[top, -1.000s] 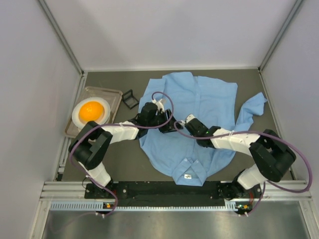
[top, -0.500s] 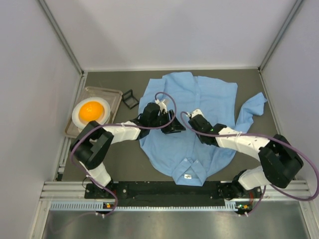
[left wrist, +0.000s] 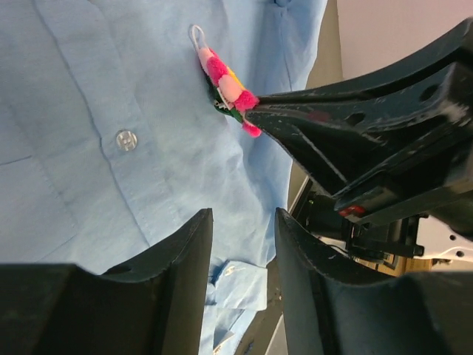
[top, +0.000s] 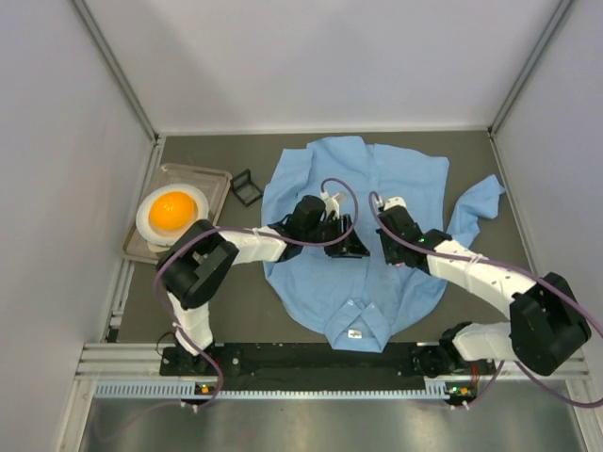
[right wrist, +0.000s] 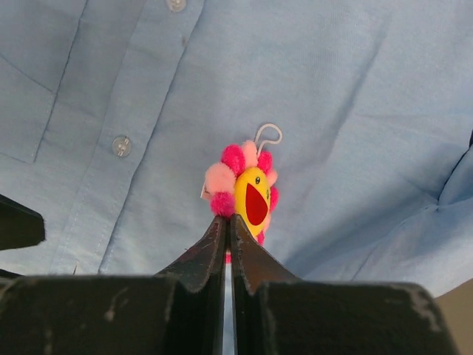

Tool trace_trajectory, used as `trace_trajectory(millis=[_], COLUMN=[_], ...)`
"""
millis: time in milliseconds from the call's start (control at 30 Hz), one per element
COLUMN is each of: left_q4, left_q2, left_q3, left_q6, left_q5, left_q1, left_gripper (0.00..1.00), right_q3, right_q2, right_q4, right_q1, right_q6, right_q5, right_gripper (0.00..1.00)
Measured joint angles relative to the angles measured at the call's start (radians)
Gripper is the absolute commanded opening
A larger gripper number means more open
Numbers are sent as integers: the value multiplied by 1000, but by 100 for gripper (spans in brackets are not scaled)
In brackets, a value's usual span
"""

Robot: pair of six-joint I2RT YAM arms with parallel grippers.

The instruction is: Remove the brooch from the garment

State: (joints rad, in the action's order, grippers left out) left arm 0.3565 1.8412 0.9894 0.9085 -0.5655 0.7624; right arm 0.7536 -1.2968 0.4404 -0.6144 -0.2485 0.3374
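Observation:
The garment (top: 405,179) is a light blue shirt lying flat on the table, collar toward the arms. Held above it is the brooch (right wrist: 247,188), a pink-petalled flower with a yellow face. My right gripper (right wrist: 228,218) is shut on the brooch's lower edge, its fingertips pinched together just under the petals. In the left wrist view the brooch (left wrist: 225,85) stands edge-on off the cloth, at the tip of the right finger. My left gripper (left wrist: 240,214) is open above the shirt front, nothing between its fingers. The top view hides the brooch behind the grippers.
A metal tray (top: 219,179) at the left holds a white plate (top: 149,218) with an orange (top: 172,209). A small black frame (top: 247,186) lies between the tray and the shirt. Grey walls close in both sides and the back.
The right gripper has closed onto the brooch. The left gripper has shifted to the right across the shirt front.

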Motion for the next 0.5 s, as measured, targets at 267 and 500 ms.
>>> trace_trajectory(millis=[267,500], left_q4=[0,-5], left_q2=[115,182], left_q3=[102,162], left_q6=[-16,-18], left_q5=[-22,-21], left_q1=[50,64], left_gripper=[40,40], right_q3=[-45,-53], right_q2=[51,58], right_q4=[-15,-29], right_q1=[187,275], right_q6=[-2,9], right_q5=[-215,-315], right_gripper=[0,0])
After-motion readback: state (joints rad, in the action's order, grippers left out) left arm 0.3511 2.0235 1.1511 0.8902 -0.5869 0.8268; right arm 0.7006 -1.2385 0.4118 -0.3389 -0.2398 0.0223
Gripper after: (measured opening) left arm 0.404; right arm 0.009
